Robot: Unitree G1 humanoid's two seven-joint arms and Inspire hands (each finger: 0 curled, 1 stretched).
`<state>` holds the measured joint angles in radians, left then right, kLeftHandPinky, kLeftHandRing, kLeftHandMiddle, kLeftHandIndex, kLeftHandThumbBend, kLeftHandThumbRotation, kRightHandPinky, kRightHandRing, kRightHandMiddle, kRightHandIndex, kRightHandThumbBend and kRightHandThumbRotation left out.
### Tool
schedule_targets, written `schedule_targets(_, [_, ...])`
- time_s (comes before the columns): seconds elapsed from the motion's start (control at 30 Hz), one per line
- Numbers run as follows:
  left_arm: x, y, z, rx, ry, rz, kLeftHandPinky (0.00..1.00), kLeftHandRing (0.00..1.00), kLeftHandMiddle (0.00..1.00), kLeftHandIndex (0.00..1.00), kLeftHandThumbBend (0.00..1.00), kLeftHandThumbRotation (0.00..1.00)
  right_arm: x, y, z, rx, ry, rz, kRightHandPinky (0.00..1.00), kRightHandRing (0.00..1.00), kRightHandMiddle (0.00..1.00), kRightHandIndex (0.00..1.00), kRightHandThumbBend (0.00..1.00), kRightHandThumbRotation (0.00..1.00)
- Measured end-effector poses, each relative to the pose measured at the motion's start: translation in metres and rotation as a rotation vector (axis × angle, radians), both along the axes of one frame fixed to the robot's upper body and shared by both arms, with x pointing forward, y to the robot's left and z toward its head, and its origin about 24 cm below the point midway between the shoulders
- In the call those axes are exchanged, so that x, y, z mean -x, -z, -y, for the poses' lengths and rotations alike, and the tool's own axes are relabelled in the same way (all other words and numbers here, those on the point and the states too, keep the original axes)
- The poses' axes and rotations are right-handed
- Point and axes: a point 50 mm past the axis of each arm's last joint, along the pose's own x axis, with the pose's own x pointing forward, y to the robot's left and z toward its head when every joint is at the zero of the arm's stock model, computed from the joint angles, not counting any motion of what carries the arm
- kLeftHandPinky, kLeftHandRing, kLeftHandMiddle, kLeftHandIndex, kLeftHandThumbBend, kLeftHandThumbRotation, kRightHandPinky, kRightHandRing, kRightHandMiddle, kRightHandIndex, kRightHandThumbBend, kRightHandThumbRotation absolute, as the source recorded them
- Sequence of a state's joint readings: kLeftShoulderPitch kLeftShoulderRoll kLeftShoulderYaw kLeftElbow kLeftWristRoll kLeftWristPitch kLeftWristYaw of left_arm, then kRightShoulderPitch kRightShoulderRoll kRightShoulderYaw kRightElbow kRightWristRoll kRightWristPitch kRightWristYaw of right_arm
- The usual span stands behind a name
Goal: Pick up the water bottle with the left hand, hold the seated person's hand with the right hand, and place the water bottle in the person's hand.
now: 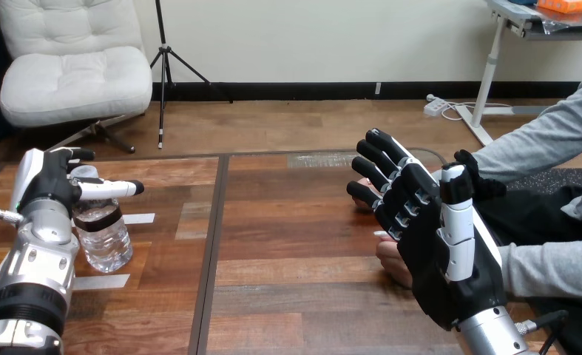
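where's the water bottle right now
In the head view the water bottle stands upright on the wooden table at the left, its top against the left hand, beside white tape strips.

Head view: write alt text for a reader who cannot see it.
The robot's left hand is opening round the top of a clear plastic water bottle standing on the wooden table. Its right hand is held open over the seated person's hand, not gripping it.
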<state>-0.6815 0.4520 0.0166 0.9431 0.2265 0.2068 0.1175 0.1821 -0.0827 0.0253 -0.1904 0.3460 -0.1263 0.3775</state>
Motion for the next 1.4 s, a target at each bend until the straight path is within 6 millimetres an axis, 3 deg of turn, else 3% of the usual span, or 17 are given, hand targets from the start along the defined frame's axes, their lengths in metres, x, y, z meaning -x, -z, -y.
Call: schedule_targets(1.4, [0.0026,0.0001,-0.002,0.029,-0.028,0.027,0.83,0.93,0.96,0.98,0.9,0.3,0.0,0.0,-0.0001,-0.001,0.001,0.0,0.9,0.94,0.93,0.91,0.76,1.0])
